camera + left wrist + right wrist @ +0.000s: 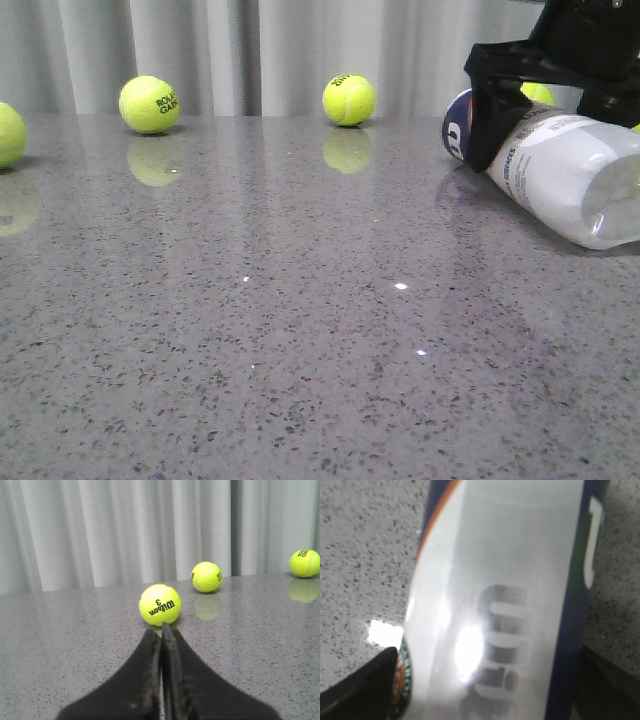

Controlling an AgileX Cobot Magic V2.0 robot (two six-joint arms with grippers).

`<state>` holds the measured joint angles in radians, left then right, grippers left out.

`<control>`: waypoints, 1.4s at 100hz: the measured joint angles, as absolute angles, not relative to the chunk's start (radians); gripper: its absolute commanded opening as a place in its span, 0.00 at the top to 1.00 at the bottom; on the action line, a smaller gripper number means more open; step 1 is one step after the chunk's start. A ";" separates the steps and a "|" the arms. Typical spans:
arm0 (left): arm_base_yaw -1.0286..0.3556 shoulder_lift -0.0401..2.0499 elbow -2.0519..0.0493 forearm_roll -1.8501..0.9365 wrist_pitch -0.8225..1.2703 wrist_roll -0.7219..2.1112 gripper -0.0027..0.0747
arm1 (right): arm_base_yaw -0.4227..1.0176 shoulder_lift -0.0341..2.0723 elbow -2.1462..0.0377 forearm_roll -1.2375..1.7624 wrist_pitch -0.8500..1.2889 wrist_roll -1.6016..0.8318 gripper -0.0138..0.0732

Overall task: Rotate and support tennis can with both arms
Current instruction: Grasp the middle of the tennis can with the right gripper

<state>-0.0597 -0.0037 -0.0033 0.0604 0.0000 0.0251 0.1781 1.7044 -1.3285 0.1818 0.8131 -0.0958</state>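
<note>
Tennis can point(565, 175) lies on its side at the far right of the grey speckled table point(300, 330), navy end pointing left, clear end running off toward the right edge. Right gripper point(487, 115) straddles the can near its navy end, one black finger down across the near side; in the right wrist view the fingers point(360, 690) flank the label on both sides, grasping the can point(500, 605). Left gripper point(161, 630) is clenched, its two tapered fingers pressed together with nothing between them, tips just short of a Wilson ball point(160, 605). Two more balls point(206, 576) sit farther back by the curtain point(125, 530).
</note>
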 measured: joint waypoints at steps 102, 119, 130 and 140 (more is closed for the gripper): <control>-0.060 -0.004 -0.003 0.060 0.000 0.025 0.99 | 0.499 1.734 -1.658 0.180 1.088 -0.910 0.72; -0.060 -0.004 -0.003 0.060 0.000 0.025 0.99 | 0.549 1.823 -1.658 0.180 1.069 -0.969 0.61; -0.060 -0.004 -0.003 0.060 0.000 0.025 0.99 | 0.568 1.871 -1.658 0.182 1.057 -1.015 0.50; -0.060 -0.004 -0.003 0.060 0.000 0.025 0.99 | 0.569 1.907 -1.658 0.182 1.049 -1.034 0.44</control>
<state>-0.0597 -0.0037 -0.0033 0.0604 0.0000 0.0251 0.5694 1.9069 -1.6579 0.1819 1.0488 -1.0336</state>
